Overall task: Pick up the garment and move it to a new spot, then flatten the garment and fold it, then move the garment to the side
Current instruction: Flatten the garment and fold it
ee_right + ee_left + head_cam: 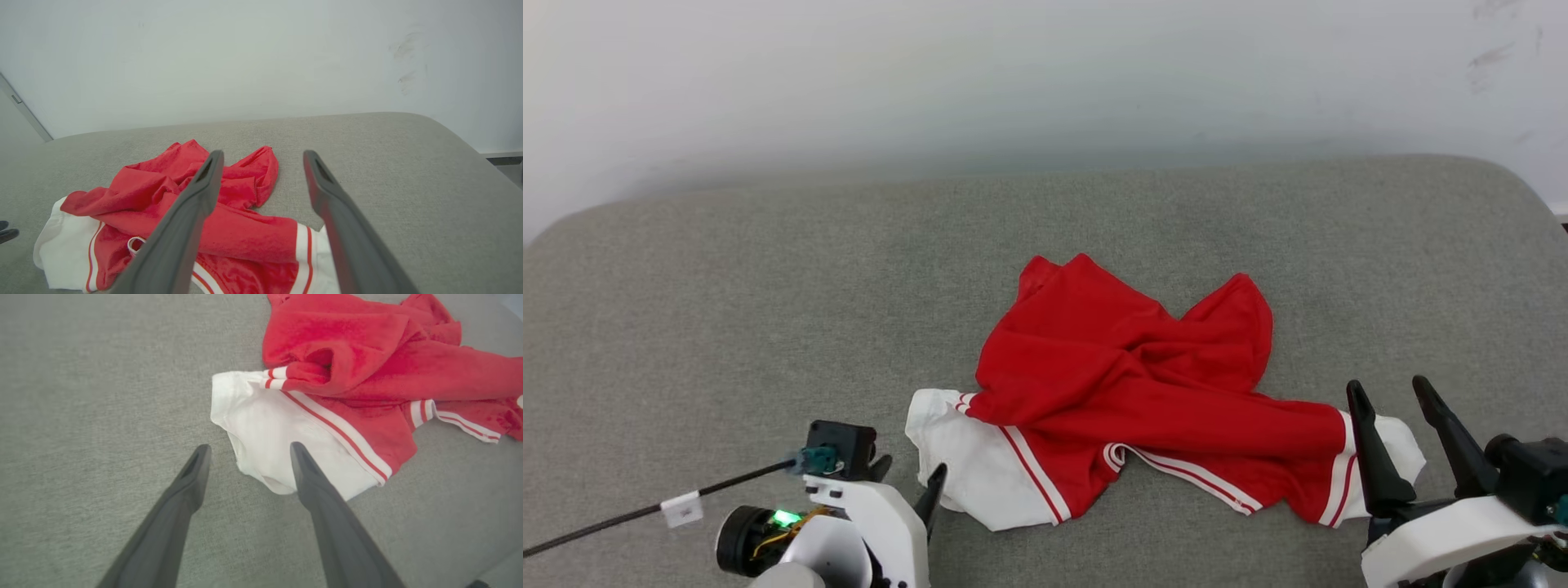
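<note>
Left gripper [907, 478] at seven o'clock and right gripper [1388, 385] at four o'clock point forward, jaws spread wide, empty. Between them the crumpled red garment with white sleeves [1127, 367] lies on the grey fabric cushion [768, 310] (small white cable tag [682, 509] unreadable).

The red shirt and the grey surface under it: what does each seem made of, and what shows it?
The shirt: probably soft knit fabric, matte; it lies crumpled in loose folds and looks slightly fuzzy up close. The surface: seemingly woven upholstery cloth, matte grey, with a fine flecked weave and rounded, padded-looking corners.
</note>
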You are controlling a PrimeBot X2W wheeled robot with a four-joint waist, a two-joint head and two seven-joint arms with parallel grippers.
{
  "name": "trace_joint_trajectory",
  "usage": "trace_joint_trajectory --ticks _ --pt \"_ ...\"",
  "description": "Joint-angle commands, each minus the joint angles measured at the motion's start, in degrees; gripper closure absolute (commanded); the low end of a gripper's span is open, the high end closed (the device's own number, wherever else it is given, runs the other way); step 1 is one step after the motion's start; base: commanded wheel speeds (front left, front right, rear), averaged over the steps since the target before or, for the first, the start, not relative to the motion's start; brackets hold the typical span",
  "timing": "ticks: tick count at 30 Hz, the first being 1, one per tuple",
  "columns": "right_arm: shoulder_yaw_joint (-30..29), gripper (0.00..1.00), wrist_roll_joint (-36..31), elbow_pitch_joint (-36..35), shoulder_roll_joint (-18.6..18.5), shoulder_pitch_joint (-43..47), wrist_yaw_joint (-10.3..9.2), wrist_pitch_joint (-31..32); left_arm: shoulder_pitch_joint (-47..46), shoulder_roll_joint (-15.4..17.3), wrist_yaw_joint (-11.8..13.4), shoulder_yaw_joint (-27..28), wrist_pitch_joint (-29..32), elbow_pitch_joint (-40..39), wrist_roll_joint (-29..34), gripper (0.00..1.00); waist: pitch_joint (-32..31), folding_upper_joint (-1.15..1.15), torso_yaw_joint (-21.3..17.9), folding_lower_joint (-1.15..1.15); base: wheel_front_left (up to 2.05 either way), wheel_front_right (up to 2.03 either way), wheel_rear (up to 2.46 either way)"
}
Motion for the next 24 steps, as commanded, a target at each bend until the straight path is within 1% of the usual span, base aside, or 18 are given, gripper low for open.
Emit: trace_joint_trajectory --ticks 1,2,5,8,13,15,16,17,18,19,21,24 --pt "0.45 0.0 0.28 -0.28 0.11 -1.31 -0.02 -0.25 -1.46 -0.23 -1.24 -1.27 3.36 1.27 -1.09 0.0 1.74 0.0 -0.93 0.0 0.0 0.0 0.0" --pt "0.45 0.0 0.28 -0.28 0.11 -1.31 -0.02 -0.25 -1.46 -0.23 -1.24 -1.27 3.36 1.27 -1.09 0.0 1.74 0.0 -0.93 0.0 0.0 0.0 0.0" --pt "0.96 0.0 0.45 0.01 -0.05 -1.93 -0.02 -0.82 -2.75 -0.74 -2.29 -2.91 8.18 3.36 -2.44 0.0 3.18 0.0 -1.76 0.0 0.0 0.0 0.0" --pt "1.24 0.0 0.77 0.33 -0.19 -2.91 -0.02 -1.13 -3.66 -1.23 -2.76 -4.34 12.37 5.54 -3.35 0.0 4.69 0.0 -2.44 0.0 0.0 0.0 0.0" --pt "1.52 0.0 1.03 0.9 -0.29 -3.72 -0.02 -1.84 -4.79 -3.21 -4.0 -6.31 16.68 9.16 -5.0 0.0 6.65 0.0 -3.18 0.0 0.0 0.0 0.0" --pt "1.5 0.0 1.17 1.09 -0.41 -3.87 -0.02 -1.99 -4.6 -4.19 -4.79 -7.81 19.43 10.79 -5.83 0.0 6.94 0.0 -3.36 0.0 0.0 0.0 0.0" --pt "1.52 0.0 1.15 1.22 -0.51 -3.94 -0.02 -2.09 -4.5 -4.65 -5.27 -8.47 20.66 11.36 -6.28 0.35 7.02 0.0 -3.46 0.0 0.0 0.0 0.0" --pt "1.59 0.0 1.11 1.28 -0.59 -4.07 -0.02 -2.18 -4.42 -5.15 -5.57 -8.82 21.4 11.69 -6.77 0.58 7.06 0.0 -3.56 0.0 0.0 0.0 0.0" --pt "1.73 0.0 1.1 1.33 -0.69 -4.18 -0.02 -2.27 -4.53 -5.45 -5.89 -9.09 21.75 11.86 -6.97 0.91 7.02 0.0 -3.64 0.0 0.0 0.0 0.0" --pt "1.75 0.0 1.13 1.41 -0.78 -4.2 -0.02 -2.4 -4.66 -5.6 -6.04 -9.21 21.67 11.95 -7.04 1.0 6.92 0.0 -3.67 0.0 0.0 0.0 0.0" --pt "1.68 0.0 1.2 1.63 -0.92 -4.0 -0.02 -2.51 -5.12 -5.36 -5.97 -8.61 19.89 11.57 -6.42 1.0 6.43 0.0 -3.63 0.0 0.0 0.0 0.0" --pt "1.37 0.0 1.3 1.94 -0.87 -3.17 -0.02 -2.45 -5.49 -4.06 -5.37 -7.03 16.54 10.25 -5.21 1.0 5.3 0.0 -3.26 0.0 0.0 0.0 0.0"
